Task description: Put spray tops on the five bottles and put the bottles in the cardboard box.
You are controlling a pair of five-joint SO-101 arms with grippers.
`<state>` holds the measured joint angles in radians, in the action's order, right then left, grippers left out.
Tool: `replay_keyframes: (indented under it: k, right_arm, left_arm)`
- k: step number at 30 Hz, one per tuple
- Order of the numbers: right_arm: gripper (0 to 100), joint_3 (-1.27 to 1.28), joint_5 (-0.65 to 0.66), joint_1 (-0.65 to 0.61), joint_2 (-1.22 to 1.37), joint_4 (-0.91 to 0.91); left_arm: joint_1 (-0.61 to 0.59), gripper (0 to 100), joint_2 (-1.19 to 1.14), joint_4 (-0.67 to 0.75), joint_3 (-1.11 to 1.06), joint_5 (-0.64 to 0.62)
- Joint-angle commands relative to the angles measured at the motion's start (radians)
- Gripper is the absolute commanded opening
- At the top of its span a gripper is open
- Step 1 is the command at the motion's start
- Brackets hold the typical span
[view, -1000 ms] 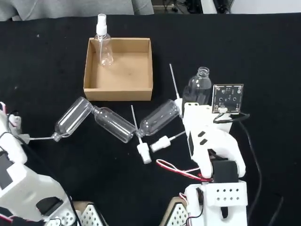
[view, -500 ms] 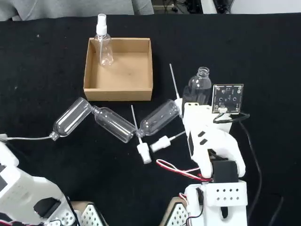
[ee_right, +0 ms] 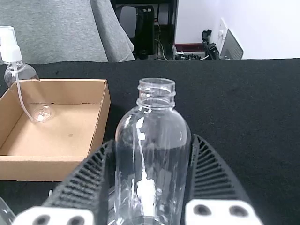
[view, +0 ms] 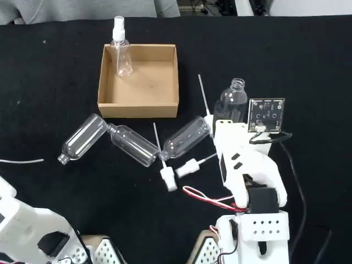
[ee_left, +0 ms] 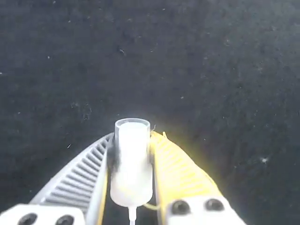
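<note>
My right gripper (ee_right: 152,146) is shut on an upright clear bottle (ee_right: 152,154) with no top; from above this bottle (view: 235,99) stands right of the cardboard box (view: 107,82). One bottle with a spray top (view: 121,52) stands in the box's far left corner. Three open bottles lie in front of the box (view: 82,137) (view: 132,144) (view: 186,137). My left gripper (ee_left: 132,137) is shut on a white spray top (ee_left: 132,164) over the black table; its thin tube (view: 25,161) shows at the left edge. Two loose spray tops (view: 168,177) (view: 190,166) lie near the middle.
Another long spray tube (view: 203,93) lies between the box and the held bottle. The right arm's white body (view: 247,176) takes up the lower right. The left arm's base (view: 27,231) sits at the lower left. A person in grey (ee_right: 56,28) is behind the table.
The left arm has drawn back to the left and up, taking the spray top with it; its tube has slid away from the leftmost lying bottle's mouth. The right arm has kept still.
</note>
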<state>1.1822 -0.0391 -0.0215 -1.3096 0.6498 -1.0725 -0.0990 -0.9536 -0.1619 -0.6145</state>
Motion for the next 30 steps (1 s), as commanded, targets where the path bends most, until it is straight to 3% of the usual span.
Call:
replay_keyframes:
  k: [1,8,19,24,30]
  right_arm:
    - [11.7,-0.004,0.005,0.012,-0.015,-0.028]
    - [11.7,-0.004,0.005,0.012,-0.015,-0.028]
    - [11.7,0.016,0.02,-0.038,-0.018,-0.032]
    - [11.7,0.028,0.051,-0.054,-0.019,-0.032]
    - [11.7,0.035,0.052,-0.094,-0.019,-0.029]
  left_arm:
    - [-0.002,3,0.157,-0.002,0.033,0.018]
    - [0.059,3,0.404,0.006,-0.087,0.017]
    - [0.199,3,0.595,0.006,-0.191,0.008]
    - [0.254,3,0.724,0.008,-0.272,-0.078]
    - [0.344,3,0.856,0.161,-0.427,-0.089]
